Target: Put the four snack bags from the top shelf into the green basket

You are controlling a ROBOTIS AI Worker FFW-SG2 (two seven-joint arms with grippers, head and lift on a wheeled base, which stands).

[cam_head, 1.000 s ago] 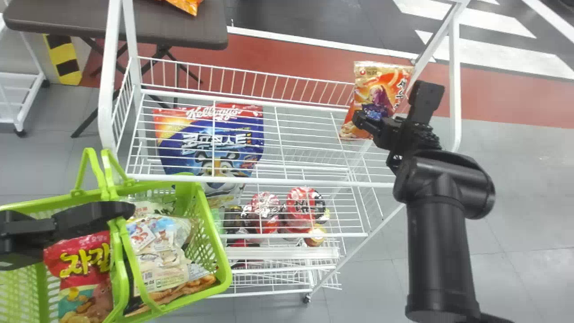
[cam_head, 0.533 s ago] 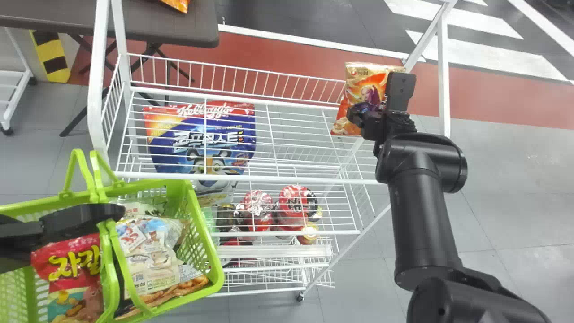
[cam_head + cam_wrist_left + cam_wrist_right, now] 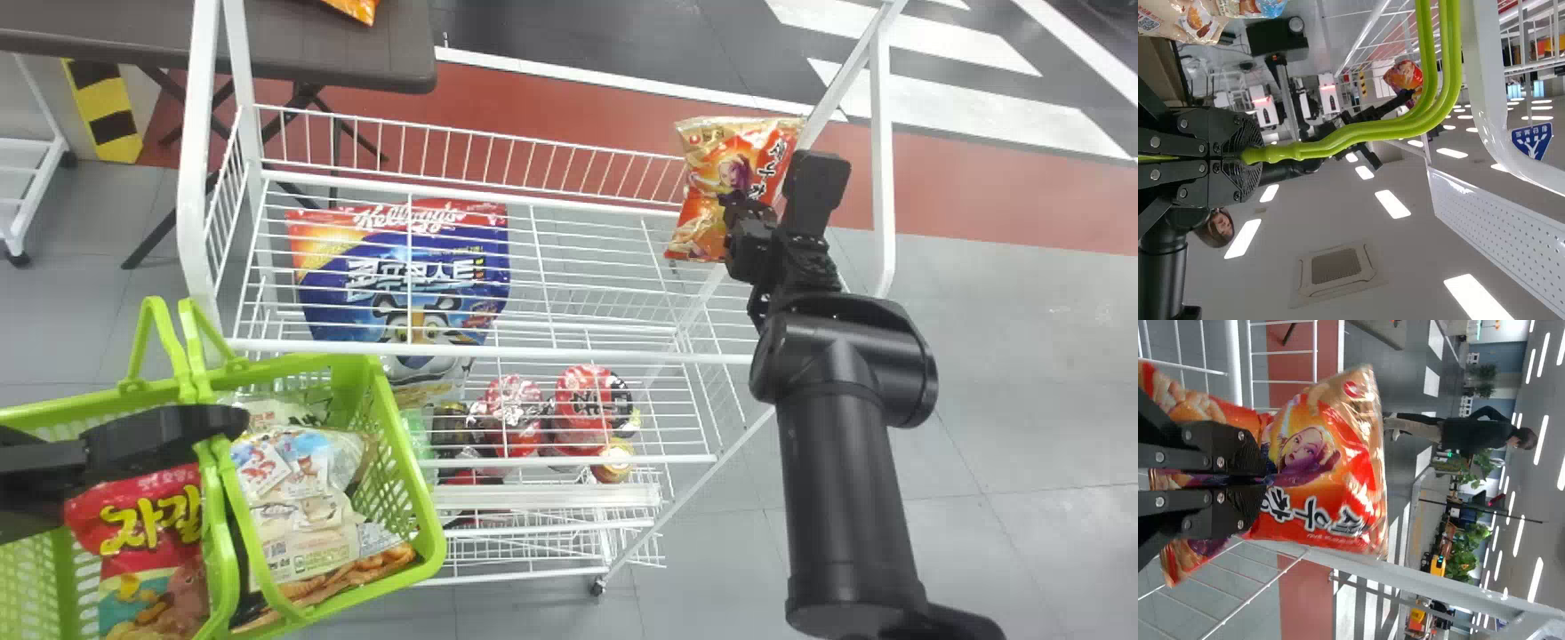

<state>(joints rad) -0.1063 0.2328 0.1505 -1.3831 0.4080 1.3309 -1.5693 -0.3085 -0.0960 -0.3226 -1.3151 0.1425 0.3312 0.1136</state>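
Pinching the orange snack bag (image 3: 1346, 470), right gripper (image 3: 1265, 480) has shifted it slightly; transfer to green basket (image 3: 412, 453) remains, left gripper (image 3: 1253, 157) clamping its handles (image 3: 1338, 139).

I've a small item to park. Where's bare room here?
The top shelf looks bare from its left end to the orange bag in the right gripper. The cereal bag sits below it. The green basket is mostly crowded with snack bags.

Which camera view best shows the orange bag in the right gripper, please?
The right wrist view: the orange bag is close up in the right gripper. The head view shows it smaller, partly covered; the left wrist view, distant.
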